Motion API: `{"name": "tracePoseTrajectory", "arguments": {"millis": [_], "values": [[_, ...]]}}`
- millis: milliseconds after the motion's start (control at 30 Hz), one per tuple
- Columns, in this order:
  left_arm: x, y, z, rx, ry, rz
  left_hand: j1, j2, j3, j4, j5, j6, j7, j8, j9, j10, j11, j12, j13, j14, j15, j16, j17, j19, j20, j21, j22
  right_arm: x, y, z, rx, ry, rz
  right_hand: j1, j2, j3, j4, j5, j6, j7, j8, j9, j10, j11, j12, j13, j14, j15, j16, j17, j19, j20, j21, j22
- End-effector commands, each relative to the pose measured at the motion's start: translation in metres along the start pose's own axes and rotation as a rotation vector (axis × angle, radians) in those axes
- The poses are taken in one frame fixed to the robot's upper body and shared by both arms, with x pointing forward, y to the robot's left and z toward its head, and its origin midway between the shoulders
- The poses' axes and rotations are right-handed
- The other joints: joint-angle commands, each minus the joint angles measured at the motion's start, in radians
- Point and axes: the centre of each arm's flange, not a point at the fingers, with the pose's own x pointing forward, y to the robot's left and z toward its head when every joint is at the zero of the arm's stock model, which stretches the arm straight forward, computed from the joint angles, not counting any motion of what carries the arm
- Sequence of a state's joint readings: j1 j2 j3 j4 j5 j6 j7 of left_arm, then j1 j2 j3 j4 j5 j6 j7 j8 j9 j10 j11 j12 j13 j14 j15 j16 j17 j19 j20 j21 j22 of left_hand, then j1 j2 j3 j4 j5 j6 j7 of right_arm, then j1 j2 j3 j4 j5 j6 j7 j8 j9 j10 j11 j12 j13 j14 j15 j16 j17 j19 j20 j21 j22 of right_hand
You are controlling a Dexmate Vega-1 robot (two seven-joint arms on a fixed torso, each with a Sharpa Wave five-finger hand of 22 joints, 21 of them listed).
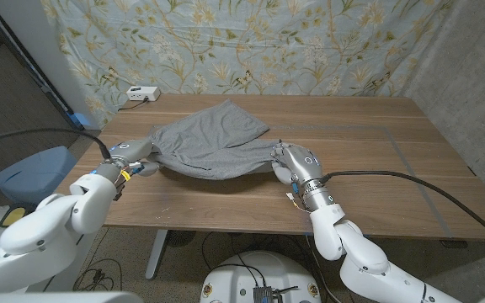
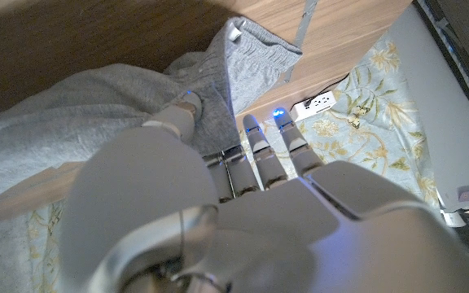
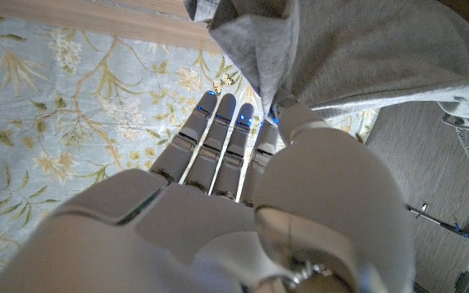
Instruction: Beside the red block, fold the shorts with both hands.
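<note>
We are seeing the grey shorts (image 1: 213,139) held raised and stretched between both hands at the counter's (image 1: 377,177) centre. The left hand (image 1: 131,157) is pinching their nine o'clock corner; the right hand (image 1: 293,162) is gripping their three o'clock corner. A white power strip (image 1: 141,93) is sitting at eleven o'clock, well apart, before a floral cloth (image 1: 251,42) backdrop.
</note>
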State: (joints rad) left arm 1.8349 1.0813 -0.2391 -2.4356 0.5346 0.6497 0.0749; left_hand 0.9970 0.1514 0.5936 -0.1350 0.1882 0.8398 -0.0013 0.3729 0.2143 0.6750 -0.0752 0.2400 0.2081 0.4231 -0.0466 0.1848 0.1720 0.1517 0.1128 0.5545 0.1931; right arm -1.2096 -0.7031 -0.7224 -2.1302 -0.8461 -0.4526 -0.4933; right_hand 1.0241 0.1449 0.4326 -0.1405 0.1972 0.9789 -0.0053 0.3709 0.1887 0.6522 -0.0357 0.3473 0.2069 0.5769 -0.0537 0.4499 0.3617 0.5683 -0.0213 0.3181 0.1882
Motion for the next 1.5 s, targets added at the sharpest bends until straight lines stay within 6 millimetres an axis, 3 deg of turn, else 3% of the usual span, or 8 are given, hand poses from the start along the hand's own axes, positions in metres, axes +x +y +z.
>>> {"name": "tracePoseTrajectory", "arguments": {"millis": [33,400,867,1200,1500], "values": [[-0.036,0.01,-0.014,-0.15,-0.044,-0.069,0.008,-0.021,0.016,-0.027,0.022,0.276,0.171,0.164,0.115,0.007,0.01,-0.005,-0.003,-0.007,-0.033,0.0,0.001,-0.008,0.001,-0.002,0.003,0.019,-0.024,0.0,-0.061,-0.07,-0.092,0.001,0.005,0.006,0.0,0.001,0.008,-0.007,0.007,0.005,0.008,-0.005,-0.004,0.003,0.008,-0.125,-0.005,0.003,0.009,-0.002,0.007,0.003],[-0.045,0.001,-0.037,-0.326,-0.063,-0.184,0.012,-0.049,0.042,-0.043,0.047,0.311,0.188,0.18,0.13,-0.002,0.023,-0.014,-0.006,-0.031,-0.016,-0.005,0.003,-0.018,0.002,-0.006,0.001,0.071,-0.047,0.006,-0.142,-0.169,-0.193,0.001,0.003,0.005,0.0,0.001,0.013,-0.012,0.008,0.006,0.011,-0.014,-0.008,0.003,0.012,-0.138,-0.006,0.006,0.018,-0.008,0.011,0.003],[-0.034,-0.011,-0.062,-0.605,-0.154,-0.173,0.014,-0.058,0.072,-0.041,0.075,0.321,0.2,0.197,0.155,-0.003,0.052,-0.018,-0.006,-0.038,0.006,0.001,0.008,-0.03,0.014,-0.009,0.002,0.13,-0.045,0.019,-0.165,-0.255,-0.217,-0.001,0.001,0.007,0.001,0.001,0.02,-0.019,0.009,0.006,0.019,-0.025,-0.011,0.003,0.019,-0.148,-0.013,0.004,0.027,-0.015,0.017,0.004],[-0.022,-0.017,-0.087,-0.85,-0.197,-0.112,0.011,-0.056,0.088,-0.036,0.09,0.308,0.205,0.205,0.173,-0.001,0.05,-0.019,-0.005,-0.043,0.013,0.002,0.011,-0.042,0.027,-0.012,0.004,0.171,-0.044,0.021,-0.152,-0.277,-0.235,-0.002,-0.001,0.008,0.0,0.002,0.025,-0.02,0.01,0.006,0.022,-0.029,-0.014,0.003,0.023,-0.153,-0.018,0.003,0.031,-0.019,0.02,0.004],[-0.004,-0.03,-0.101,-1.129,-0.207,-0.239,-0.018,-0.037,0.121,-0.015,0.125,0.241,0.205,0.232,0.239,-0.043,0.098,-0.033,0.004,-0.078,0.058,0.002,0.019,-0.071,0.043,-0.014,0.01,0.194,-0.041,0.026,-0.152,-0.319,-0.21,-0.002,-0.002,0.01,0.0,0.002,0.026,-0.022,0.01,0.005,0.024,-0.03,-0.016,0.003,0.025,-0.153,-0.022,0.002,0.034,-0.019,0.022,0.004]]}}
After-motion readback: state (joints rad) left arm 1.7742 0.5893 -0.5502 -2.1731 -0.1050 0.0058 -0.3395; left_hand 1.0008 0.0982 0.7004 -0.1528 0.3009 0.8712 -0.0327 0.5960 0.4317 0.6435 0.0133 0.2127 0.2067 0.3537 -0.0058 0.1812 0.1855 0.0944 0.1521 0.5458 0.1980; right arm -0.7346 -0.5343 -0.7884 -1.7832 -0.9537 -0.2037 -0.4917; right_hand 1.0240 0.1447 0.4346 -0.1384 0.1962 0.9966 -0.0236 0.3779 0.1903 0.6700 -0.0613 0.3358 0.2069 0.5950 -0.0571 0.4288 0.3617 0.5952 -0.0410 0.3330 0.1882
